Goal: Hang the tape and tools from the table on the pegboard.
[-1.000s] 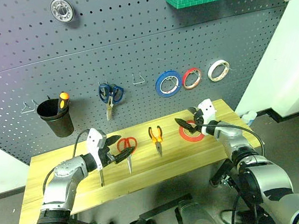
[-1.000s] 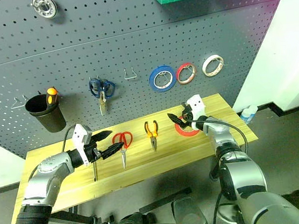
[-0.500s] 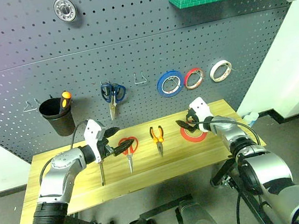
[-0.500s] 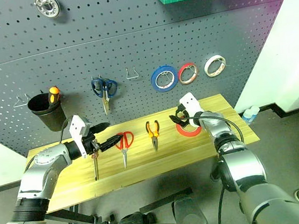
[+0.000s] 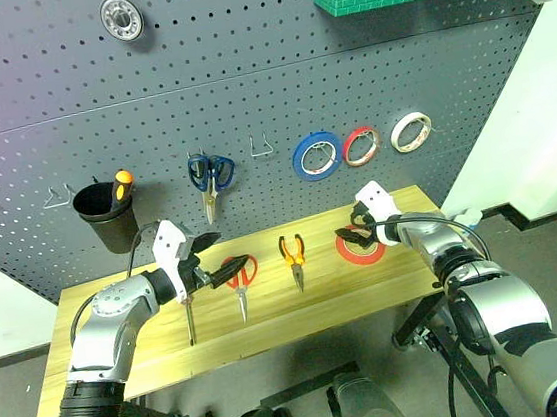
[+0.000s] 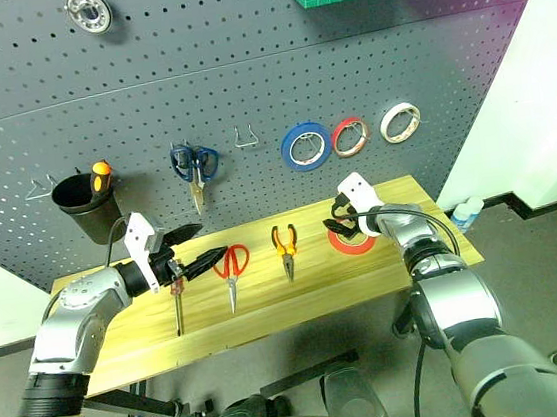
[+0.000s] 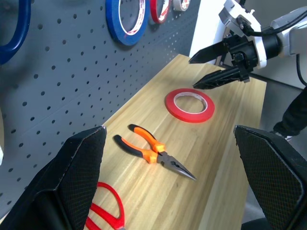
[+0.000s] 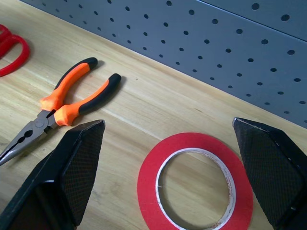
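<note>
The red tape [image 5: 359, 248], pliers [image 5: 293, 256] and scissors [image 5: 238, 276] lie flat on the wood counter [image 5: 271, 315]. A grey pegboard [image 5: 244, 82] stands behind. Both pincers, left [image 6: 195, 250] and right [image 5: 346, 235], are spread and hold nothing.

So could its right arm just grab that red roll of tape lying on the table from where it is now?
Probably yes. The right gripper hangs just above the red tape with its fingers spread wide, and the roll lies flat on the table with nothing between them; the pliers lie well aside.

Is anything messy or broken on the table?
Nothing stands out. The red tape, pliers, red scissors and screwdriver lie flat and apart on the table, unbroken, none hung yet.
</note>
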`<state>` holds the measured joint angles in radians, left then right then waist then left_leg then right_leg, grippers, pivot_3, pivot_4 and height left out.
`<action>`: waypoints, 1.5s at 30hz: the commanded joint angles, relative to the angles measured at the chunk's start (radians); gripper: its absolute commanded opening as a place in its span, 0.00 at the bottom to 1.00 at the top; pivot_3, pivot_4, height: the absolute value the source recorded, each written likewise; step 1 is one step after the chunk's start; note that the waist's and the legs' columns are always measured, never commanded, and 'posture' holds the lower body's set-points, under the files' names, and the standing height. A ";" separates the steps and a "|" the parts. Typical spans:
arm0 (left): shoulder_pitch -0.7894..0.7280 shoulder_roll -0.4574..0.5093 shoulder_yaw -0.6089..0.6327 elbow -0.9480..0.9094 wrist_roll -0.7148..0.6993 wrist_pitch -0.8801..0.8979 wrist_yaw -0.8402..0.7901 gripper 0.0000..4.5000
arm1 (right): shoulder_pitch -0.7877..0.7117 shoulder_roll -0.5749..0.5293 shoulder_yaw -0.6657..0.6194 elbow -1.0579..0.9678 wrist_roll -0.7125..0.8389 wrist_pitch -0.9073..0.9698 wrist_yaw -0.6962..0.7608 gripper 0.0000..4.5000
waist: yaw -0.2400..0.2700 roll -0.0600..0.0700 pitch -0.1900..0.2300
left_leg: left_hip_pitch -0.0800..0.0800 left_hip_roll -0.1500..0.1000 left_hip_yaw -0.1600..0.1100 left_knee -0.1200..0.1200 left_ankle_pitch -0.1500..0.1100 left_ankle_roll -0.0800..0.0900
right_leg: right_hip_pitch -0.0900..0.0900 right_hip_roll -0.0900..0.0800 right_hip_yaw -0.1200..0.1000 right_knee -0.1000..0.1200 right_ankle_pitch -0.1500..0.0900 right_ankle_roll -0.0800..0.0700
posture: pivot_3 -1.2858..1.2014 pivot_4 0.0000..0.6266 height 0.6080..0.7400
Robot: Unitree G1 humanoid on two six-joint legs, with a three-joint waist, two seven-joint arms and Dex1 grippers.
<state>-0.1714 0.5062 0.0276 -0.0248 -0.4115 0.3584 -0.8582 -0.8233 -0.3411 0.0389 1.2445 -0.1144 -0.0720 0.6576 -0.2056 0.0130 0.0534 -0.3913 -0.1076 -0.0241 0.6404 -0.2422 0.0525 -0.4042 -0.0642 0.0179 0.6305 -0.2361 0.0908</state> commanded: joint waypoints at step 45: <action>0.169 -0.026 0.028 -0.387 -0.128 0.160 0.167 0.99 | 0.006 -0.125 0.130 -0.014 -0.135 0.046 0.066 1.00 | 0.087 -0.012 0.191 | -0.018 0.002 0.002 0.004 -0.002 0.003 | -0.017 -0.001 0.001 -0.001 0.000 -0.001 | 0.46 0.44 1.00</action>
<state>-0.0030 0.4711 0.0287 -0.3667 -0.5235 0.5211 -0.6904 -0.8102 -0.4459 0.1600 1.2205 -0.2342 -0.0279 0.7394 -0.1184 0.0005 0.2449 -0.4095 -0.1056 -0.0221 0.6444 -0.2438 0.0558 -0.4214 -0.0654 0.0186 0.6298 -0.2365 0.0893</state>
